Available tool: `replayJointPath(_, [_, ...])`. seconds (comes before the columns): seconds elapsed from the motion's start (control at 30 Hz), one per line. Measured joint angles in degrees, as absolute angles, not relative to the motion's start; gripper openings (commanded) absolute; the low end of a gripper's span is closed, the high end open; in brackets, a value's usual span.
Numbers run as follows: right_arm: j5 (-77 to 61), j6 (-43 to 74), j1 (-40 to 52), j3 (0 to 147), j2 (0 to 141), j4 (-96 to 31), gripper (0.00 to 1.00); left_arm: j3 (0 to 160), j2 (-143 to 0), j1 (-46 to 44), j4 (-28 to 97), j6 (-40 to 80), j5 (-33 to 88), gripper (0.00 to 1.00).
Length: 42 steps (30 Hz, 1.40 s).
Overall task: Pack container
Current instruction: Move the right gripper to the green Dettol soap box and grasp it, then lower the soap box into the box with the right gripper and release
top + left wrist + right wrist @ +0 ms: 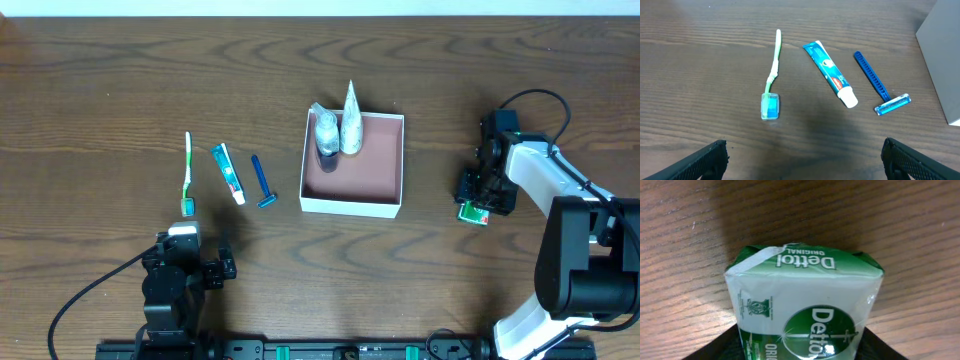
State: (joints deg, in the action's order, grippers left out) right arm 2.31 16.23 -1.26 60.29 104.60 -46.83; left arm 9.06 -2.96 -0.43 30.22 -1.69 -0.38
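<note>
The container (385, 172) is a white-walled square box with a pink-brown inside at the table's middle. A clear small bottle (326, 130) and a white tube (350, 122) stand in its far left corner. My right gripper (478, 203) is right of the box, shut on a green and white Dettol soap packet (805, 305) low at the table. My left gripper (802, 157) is open and empty near the front left edge. Ahead of it lie a green toothbrush (772, 80), a toothpaste tube (830, 72) and a blue razor (879, 85).
The container's grey-white wall (940, 60) shows at the right edge of the left wrist view. The toothbrush (187, 172), toothpaste (228, 172) and razor (262, 182) lie in a row left of the box. The right arm's cable (540, 100) loops at the far right.
</note>
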Motion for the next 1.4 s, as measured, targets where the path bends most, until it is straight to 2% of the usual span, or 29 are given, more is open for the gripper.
replayJointPath(0.13, [1.9,16.1,-1.3,60.4,104.4,-47.2,0.39,9.1,-3.0,-0.4,30.2,-1.7,-0.4,0.98])
replayJointPath(0.43, [-0.9,16.2,1.8,64.3,99.8,-53.4,0.36,9.1,-3.0,-0.4,30.2,-1.7,-0.4,0.98])
replayJointPath(0.77, [-3.2,18.2,18.2,78.5,87.0,-58.8,0.39,9.1,-2.9,-0.4,30.2,-1.7,-0.4,0.98])
replayJointPath(0.83, [-3.3,19.6,21.7,79.0,86.5,-57.8,0.42,9.1,-3.0,-0.4,30.2,-1.7,-0.4,0.98])
replayJointPath(1.03, [-0.3,26.7,29.1,78.9,90.2,-53.2,0.43,9.1,-3.0,-0.4,30.2,-1.7,-0.4,0.98])
replayJointPath(1.3, [1.2,32.8,30.0,78.5,101.7,-47.8,0.42,9.1,-3.0,-0.4,30.2,-1.7,-0.4,0.98])
replayJointPath(1.33, [1.1,33.3,30.0,78.3,103.0,-47.2,0.43,9.1,-3.0,-0.4,30.2,-1.7,-0.4,0.98])
replayJointPath(1.4, [1.2,34.1,30.0,78.1,105.2,-46.5,0.59,9.1,-3.0,-0.4,30.2,-1.7,-0.4,0.98])
